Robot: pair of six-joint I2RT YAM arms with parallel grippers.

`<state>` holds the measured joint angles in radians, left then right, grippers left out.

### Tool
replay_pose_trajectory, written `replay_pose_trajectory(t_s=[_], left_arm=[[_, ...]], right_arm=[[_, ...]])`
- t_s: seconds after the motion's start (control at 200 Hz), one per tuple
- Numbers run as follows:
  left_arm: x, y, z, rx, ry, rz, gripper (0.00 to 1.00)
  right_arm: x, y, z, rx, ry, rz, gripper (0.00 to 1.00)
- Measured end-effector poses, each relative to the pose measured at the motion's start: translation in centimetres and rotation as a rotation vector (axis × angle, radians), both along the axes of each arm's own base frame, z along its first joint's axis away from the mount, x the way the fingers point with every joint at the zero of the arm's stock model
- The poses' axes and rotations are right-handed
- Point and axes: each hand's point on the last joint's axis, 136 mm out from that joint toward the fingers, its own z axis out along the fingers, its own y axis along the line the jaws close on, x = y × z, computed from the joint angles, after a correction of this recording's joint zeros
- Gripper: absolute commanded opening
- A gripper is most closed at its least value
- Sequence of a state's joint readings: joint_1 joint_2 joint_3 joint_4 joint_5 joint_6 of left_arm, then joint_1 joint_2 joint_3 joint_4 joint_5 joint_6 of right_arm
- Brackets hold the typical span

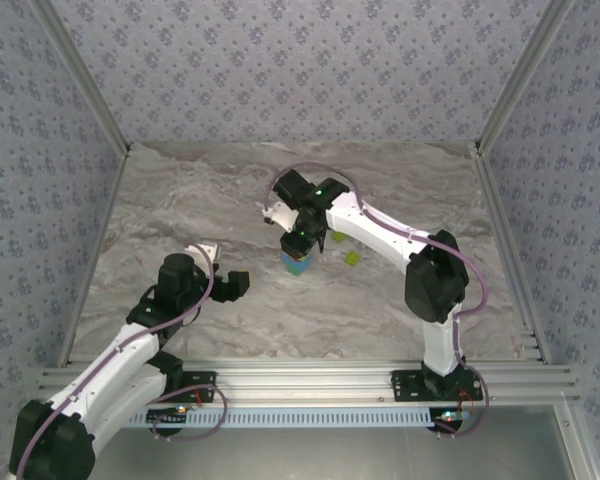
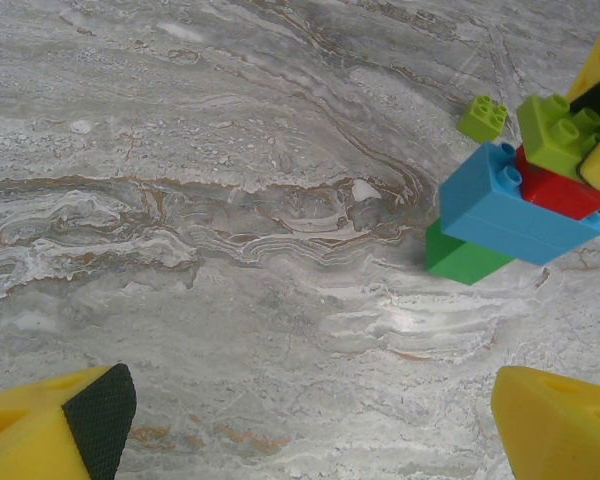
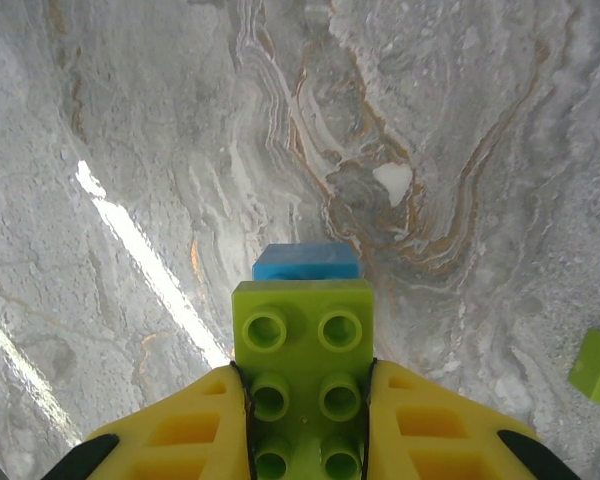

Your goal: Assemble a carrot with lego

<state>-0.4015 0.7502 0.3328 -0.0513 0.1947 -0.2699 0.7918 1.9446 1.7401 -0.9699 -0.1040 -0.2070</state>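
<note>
Near the left, the left gripper is seen over the marbled table with its jaws spread wide, and nothing is gripped between them. Toward the middle, the carrot is stood upright on the table, with a green brick at the bottom and blue and red above. The lime brick on its top is clamped by the closed right gripper. Just right of the stack, two loose lime pieces are seen lying on the table, apart from the stack.
</note>
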Motion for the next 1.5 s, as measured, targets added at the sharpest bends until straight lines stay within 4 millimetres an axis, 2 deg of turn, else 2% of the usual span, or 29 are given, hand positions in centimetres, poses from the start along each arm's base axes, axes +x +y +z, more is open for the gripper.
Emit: replay_pose_trajectory(t_s=[0.15, 0.315, 0.525, 0.635, 0.74, 0.879, 1.039, 1.134, 1.229, 1.299, 1.354, 1.419, 1.504], left_arm=[[0.0, 0.0, 0.0, 0.0, 0.0, 0.0, 0.93], [0.0, 0.0, 0.0, 0.0, 0.0, 0.0, 0.93], [0.0, 0.0, -0.1, 0.002, 0.005, 0.0, 0.93], [0.0, 0.0, -0.1, 0.002, 0.004, 0.0, 0.93], [0.0, 0.0, -0.1, 0.002, 0.004, 0.0, 0.93], [0.0, 0.0, -0.1, 0.002, 0.003, 0.0, 0.93], [0.0, 0.0, -0.1, 0.001, 0.004, 0.0, 0.93], [0.0, 0.0, -0.1, 0.001, 0.004, 0.0, 0.93], [0.0, 0.0, -0.1, 0.002, 0.003, 0.0, 0.93], [0.0, 0.0, -0.1, 0.001, 0.004, 0.0, 0.93], [0.0, 0.0, -0.1, 0.001, 0.004, 0.0, 0.93], [0.0, 0.0, -0.1, 0.001, 0.003, 0.0, 0.93], [0.0, 0.0, -0.1, 0.001, 0.003, 0.0, 0.93]], right_arm=[[-0.8, -0.5, -1.3, -0.038, 0.016, 0.005, 0.27], [-0.9, -0.4, -1.4, -0.047, -0.001, 0.005, 0.3], [-1.1, -0.6, -1.8, -0.055, -0.013, -0.01, 0.5], [-1.4, -1.0, -2.6, -0.072, -0.004, -0.015, 0.56], [-1.2, -0.9, -2.4, -0.061, -0.011, -0.021, 0.65], [-0.5, -1.0, -0.4, -0.011, -0.049, -0.042, 0.7], [1.1, -2.0, 4.2, 0.092, -0.149, -0.104, 0.72], [2.4, -4.8, 6.8, 0.142, -0.218, -0.198, 0.73], [3.6, -8.6, 7.8, 0.156, -0.26, -0.314, 0.73], [4.3, -11.5, 6.9, 0.136, -0.262, -0.391, 0.73], [4.3, -13.4, 5.0, 0.098, -0.239, -0.437, 0.73], [3.8, -14.7, 2.1, 0.05, -0.196, -0.459, 0.73], [2.7, -15.5, -1.2, -0.002, -0.127, -0.46, 0.73]])
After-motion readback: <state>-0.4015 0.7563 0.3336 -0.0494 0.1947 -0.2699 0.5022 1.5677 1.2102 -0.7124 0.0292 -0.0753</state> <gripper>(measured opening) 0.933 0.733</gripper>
